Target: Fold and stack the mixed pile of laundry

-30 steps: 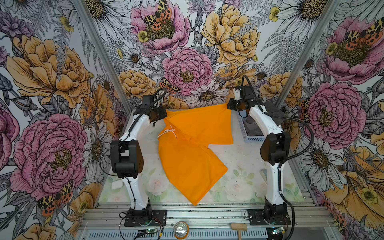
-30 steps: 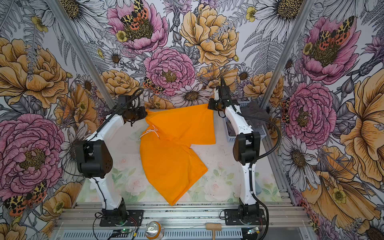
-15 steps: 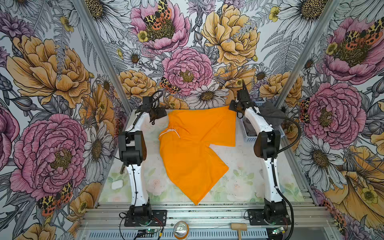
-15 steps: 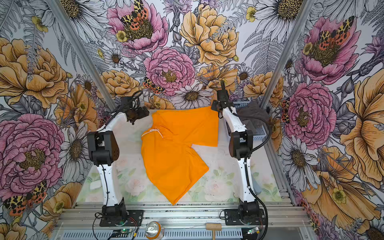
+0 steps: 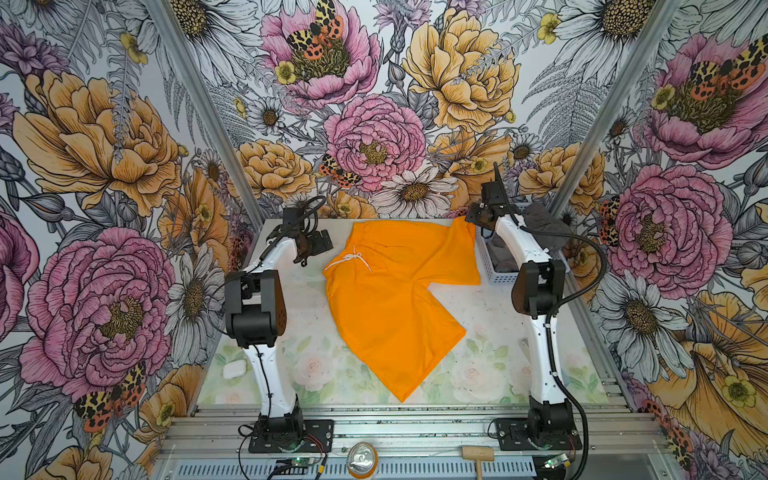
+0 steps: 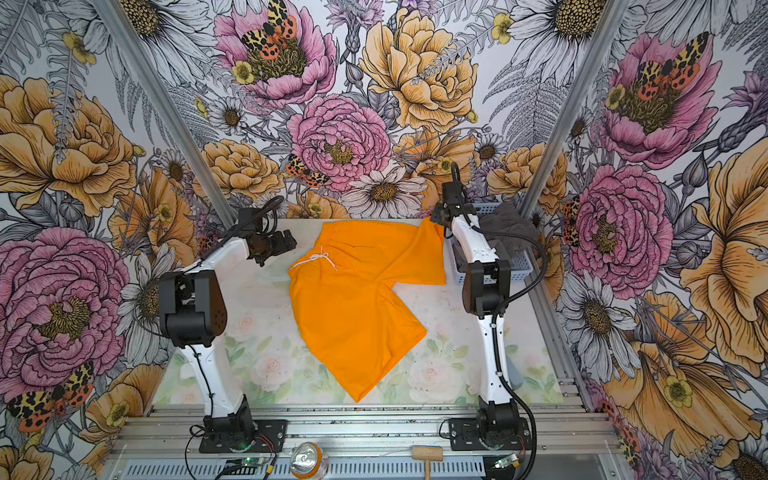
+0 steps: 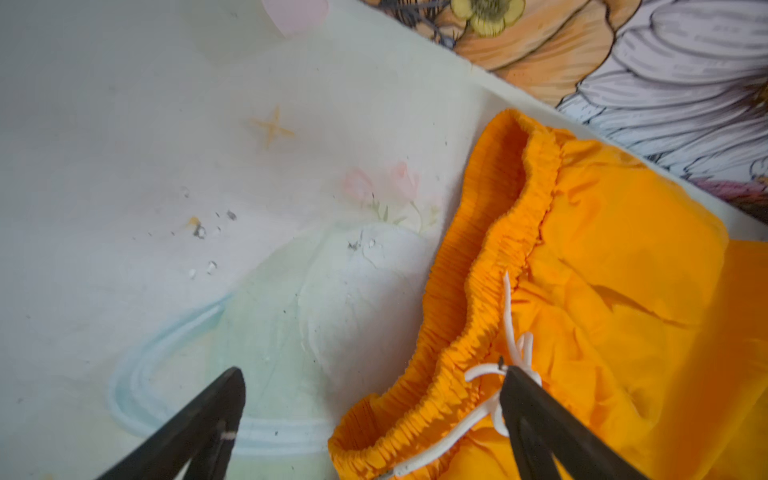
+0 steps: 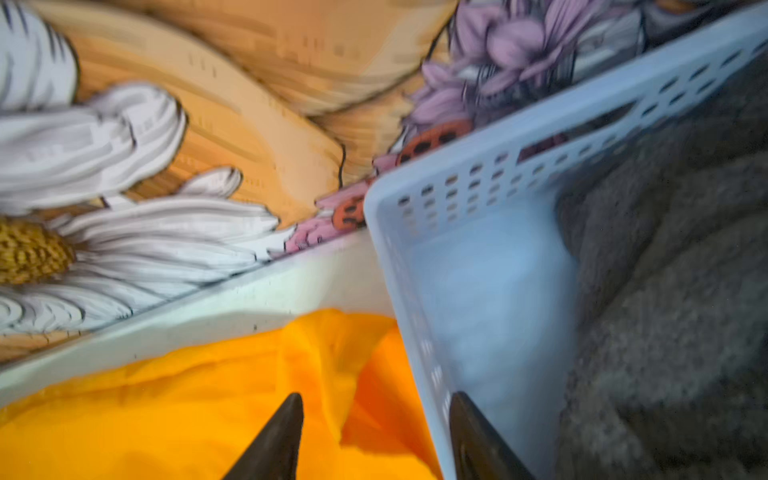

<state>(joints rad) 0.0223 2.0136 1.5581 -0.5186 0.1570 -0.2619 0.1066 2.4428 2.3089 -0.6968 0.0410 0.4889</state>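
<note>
Flowered walls crowded round the pale table (image 5: 291, 332). On it the orange shorts (image 5: 395, 299) had come down flat, where a second before both arms held the far edge up off the surface. The left gripper (image 5: 322, 245) had let go and drawn off to the side, its fingers wide with nothing in them, just beside the waistband. The right gripper (image 5: 471, 217) hung at the far corner of the shorts beside the blue basket (image 5: 484, 259), where the cloth peaked up a little towards it. To my eye the spreading was done and the first fold not yet begun. The grey towel (image 5: 544, 224) sat heaped in the basket, untouched.

Close in, the left wrist view showed what the top views lost: the left gripper (image 7: 370, 372) straddled bare table and gathered waistband, one fingertip over the white drawstring (image 7: 510, 320). The right wrist view, though blurred, showed the right gripper (image 8: 376, 397) partly parted with no cloth pinched and one finger by the basket wall. Whether fabric brushed a finger I couldn't tell.
</note>
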